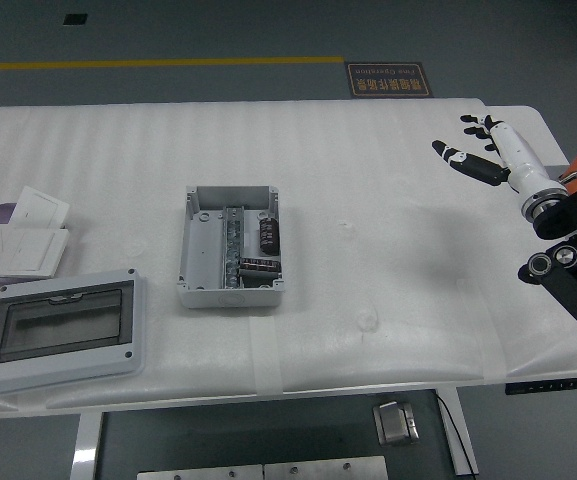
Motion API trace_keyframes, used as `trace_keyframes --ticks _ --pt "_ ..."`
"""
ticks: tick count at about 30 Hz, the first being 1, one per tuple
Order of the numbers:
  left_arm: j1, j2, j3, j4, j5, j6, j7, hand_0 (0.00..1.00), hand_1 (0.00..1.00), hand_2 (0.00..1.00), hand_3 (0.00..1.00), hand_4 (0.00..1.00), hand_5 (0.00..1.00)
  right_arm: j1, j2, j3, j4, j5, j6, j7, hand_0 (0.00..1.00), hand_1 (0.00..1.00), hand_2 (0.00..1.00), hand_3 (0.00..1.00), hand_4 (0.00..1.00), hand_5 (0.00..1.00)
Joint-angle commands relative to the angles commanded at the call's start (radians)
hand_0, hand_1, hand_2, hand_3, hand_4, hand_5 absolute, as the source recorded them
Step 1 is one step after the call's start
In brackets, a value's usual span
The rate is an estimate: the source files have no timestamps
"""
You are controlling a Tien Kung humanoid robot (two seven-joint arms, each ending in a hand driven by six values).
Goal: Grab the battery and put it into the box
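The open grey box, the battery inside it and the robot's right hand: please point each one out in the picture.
open grey box (196,245): head view, on its left inner floor.
battery (268,233): head view, on its dark body.
right hand (483,150): head view, on the white palm.
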Motion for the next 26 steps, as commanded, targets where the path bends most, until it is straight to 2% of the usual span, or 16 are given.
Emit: trace_keyframes --ticks 9,20,26 --pt "0.005 0.003 0.013 0.002 -0.001 0.002 0.0 0.634 0.661 0.554 0.613 0.726 0.476 -0.028 0.008 0.04 0.031 -0.015 0.001 0.002 0.764 0.782 0.797 0.852 0.821 0.63" --pt "0.0 0.008 -0.005 0.003 0.003 0.002 -0.002 0.635 0.661 0.554 0.615 0.728 0.478 -0.072 0.016 0.12 0.062 -0.011 0.001 0.022 0.763 0.781 0.796 0.851 0.821 0.629" --pt "0.001 0.015 -0.011 0.002 0.006 0.001 -0.001 0.635 0.661 0.554 0.615 0.728 0.478 -0.102 0.018 0.168 0.066 0.027 0.03 0.066 0.763 0.781 0.796 0.851 0.821 0.629"
